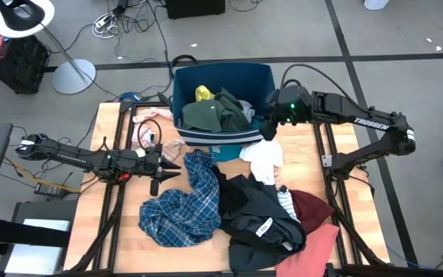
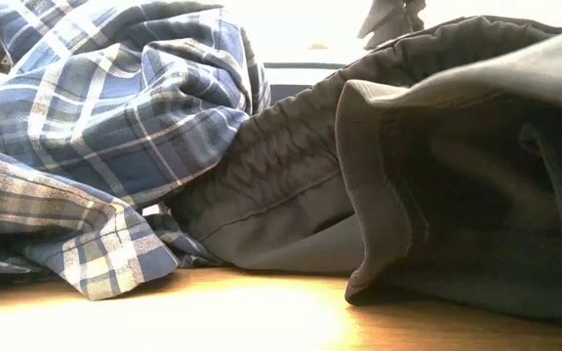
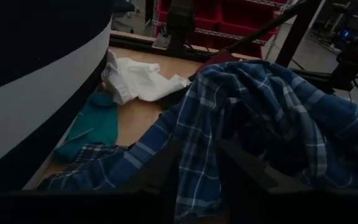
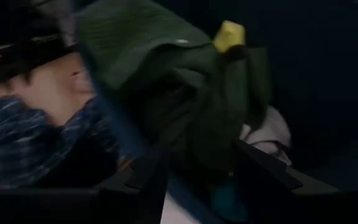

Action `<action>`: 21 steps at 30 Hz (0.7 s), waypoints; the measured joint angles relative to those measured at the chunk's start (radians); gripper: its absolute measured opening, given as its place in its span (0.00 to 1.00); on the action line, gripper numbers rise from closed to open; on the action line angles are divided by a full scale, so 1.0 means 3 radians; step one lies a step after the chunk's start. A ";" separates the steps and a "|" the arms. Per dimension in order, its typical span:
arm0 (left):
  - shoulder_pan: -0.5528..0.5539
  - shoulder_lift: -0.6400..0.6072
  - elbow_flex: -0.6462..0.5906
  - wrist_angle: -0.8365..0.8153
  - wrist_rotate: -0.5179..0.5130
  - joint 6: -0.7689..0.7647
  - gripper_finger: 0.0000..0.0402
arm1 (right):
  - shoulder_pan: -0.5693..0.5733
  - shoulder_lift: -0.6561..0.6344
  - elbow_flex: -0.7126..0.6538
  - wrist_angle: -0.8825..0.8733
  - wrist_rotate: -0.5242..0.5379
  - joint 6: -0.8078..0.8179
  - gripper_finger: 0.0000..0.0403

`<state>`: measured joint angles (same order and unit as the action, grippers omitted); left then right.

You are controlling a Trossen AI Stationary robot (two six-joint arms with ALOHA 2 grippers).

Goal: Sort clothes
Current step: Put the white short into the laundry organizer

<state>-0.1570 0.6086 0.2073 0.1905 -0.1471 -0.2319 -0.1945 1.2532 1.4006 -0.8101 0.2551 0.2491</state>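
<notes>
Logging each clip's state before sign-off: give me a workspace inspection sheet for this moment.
Surface: wooden table, bare along its left edge.
Job's things: blue plaid shirt, black garment, maroon garment and white garment heaped on the table; dark green garment and yellow garment in the navy bin.
Clutter: nothing seen.
Grippers: left gripper beside the plaid shirt, jaws open; right gripper at the bin's right rim.
Cables: loose on the floor.
Surroundings: lamp stand.

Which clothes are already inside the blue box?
The dark green garment and the yellow one lie inside the navy bin. The plaid shirt and the others lie on the table.
</notes>
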 joint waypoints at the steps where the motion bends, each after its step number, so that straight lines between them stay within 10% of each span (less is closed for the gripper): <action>1: 0.0001 0.0000 0.0000 -0.0002 0.0000 0.0045 0.28 | 0.0077 -0.0009 0.0000 0.0000 0.0035 -0.0010 0.43; 21: 0.0000 0.0000 0.0000 0.0099 0.0003 0.0037 0.28 | 0.1166 0.0013 -0.1229 0.0722 0.0718 0.0503 0.41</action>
<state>-0.1570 0.6086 0.2073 0.2203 -0.1463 -0.2207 0.1553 1.2572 1.0318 -0.5935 0.4706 0.4002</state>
